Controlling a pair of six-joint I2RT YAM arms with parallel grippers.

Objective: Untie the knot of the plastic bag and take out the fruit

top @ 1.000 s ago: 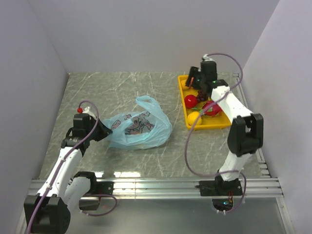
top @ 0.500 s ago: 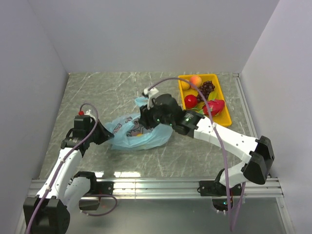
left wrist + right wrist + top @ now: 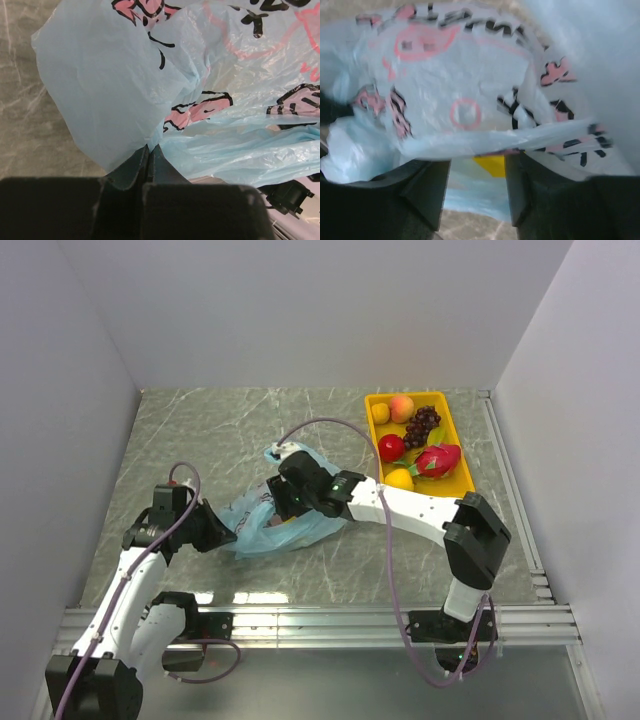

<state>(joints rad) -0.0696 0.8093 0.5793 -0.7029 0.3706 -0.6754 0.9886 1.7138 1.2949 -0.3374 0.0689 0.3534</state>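
Left of the plastic bag (image 3: 320,527): left jaws pressed fully together on a fold of its film, no gap showing in the left wrist view. Same pinch as a second ago, and by the look of it steadying that side on the worktop (image 3: 200,430).

At the bag itself: right arm (image 3: 400,505) newly arrived. Over the yellow tray (image 3: 371,430) a second ago; now stretched across from the right and dipping into the bag's open mouth. There, right jaws about half apart, narrower than over the tray, straddling a band of blue film with a yellow patch (image 3: 489,166) between them. Cannot tell whether closing on that patch, on the film, or on nothing yet. No knot to be found anywhere; one handle loop (image 3: 277,452) lying loose at the bag's far side, so untying looks done.

Right of the bag, well apart: tray carrying the red apple (image 3: 390,447), the peach (image 3: 401,407) and the yellow-orange fruit (image 3: 399,478), alongside grapes (image 3: 424,422) and a dragon fruit (image 3: 437,460). Reads as a return trip for whatever remains inside, probably one more piece, judging by that yellow patch.
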